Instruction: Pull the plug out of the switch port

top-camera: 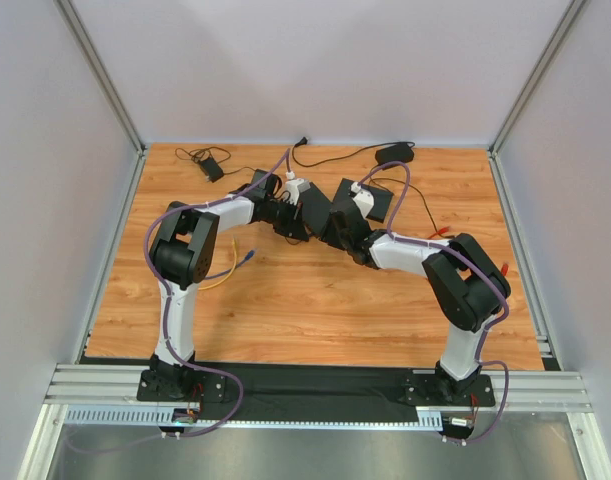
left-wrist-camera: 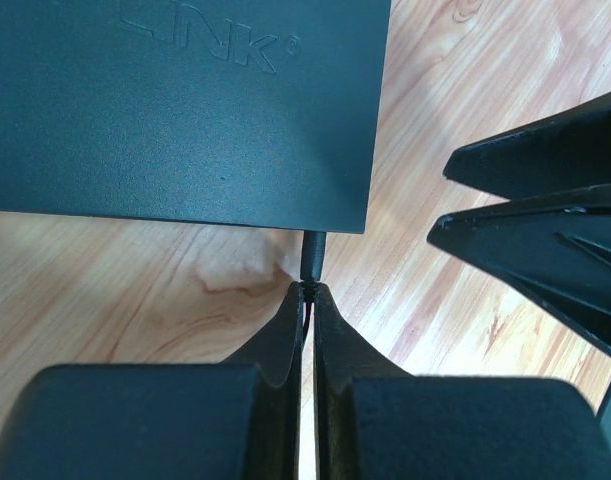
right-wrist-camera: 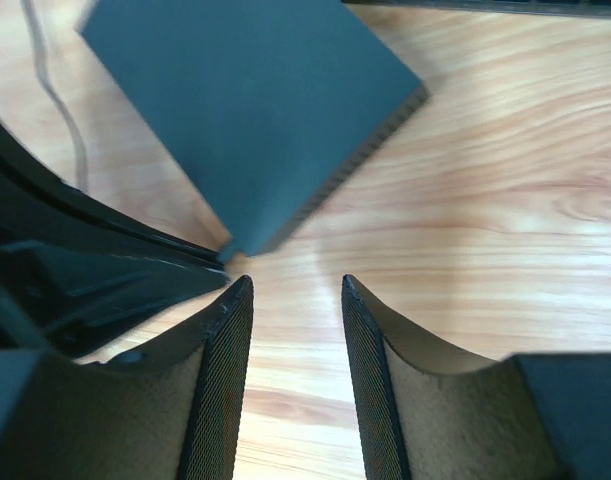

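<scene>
The switch is a flat dark box with raised lettering and fills the upper left of the left wrist view. A thin black plug sticks out of its near edge. My left gripper is shut on the plug, just below the switch's edge. In the right wrist view a corner of the switch lies just ahead of my right gripper, which is open and empty over the wood. In the top view both grippers meet at the switch near the table's back middle.
My right gripper's fingers sit close on the right of the left gripper. A black box lies behind the right wrist. Black adapters with cables lie at the back left and back right. A yellow cable lies by the left arm.
</scene>
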You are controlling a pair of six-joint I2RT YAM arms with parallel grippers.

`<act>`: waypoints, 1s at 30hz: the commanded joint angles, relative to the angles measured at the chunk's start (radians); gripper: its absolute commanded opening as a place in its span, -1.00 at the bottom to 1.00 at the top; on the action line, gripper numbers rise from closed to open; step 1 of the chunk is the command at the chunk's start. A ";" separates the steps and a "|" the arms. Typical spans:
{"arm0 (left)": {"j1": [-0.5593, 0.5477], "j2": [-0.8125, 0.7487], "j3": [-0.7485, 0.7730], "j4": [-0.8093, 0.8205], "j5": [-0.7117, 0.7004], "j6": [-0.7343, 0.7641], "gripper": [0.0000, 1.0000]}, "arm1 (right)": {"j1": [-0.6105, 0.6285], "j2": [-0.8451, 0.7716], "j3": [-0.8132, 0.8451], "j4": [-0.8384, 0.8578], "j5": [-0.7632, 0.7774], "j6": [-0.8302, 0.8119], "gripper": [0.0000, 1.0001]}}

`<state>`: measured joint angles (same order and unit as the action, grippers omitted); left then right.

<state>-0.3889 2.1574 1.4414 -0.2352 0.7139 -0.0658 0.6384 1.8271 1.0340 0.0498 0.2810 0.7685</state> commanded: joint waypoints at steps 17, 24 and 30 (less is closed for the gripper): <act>0.010 -0.002 0.002 0.023 0.022 -0.002 -1.00 | 0.014 0.110 0.070 0.124 -0.043 0.129 -0.12; 0.012 -0.005 -0.006 0.025 0.024 0.000 -1.00 | 0.015 0.172 0.116 0.105 -0.037 0.147 -0.14; 0.016 -0.008 -0.015 0.031 0.024 -0.002 -1.00 | 0.015 0.202 0.143 0.048 0.021 0.205 -0.17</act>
<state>-0.3782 2.1574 1.4368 -0.2264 0.7208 -0.0658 0.6476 2.0003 1.1469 0.1234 0.2337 0.9234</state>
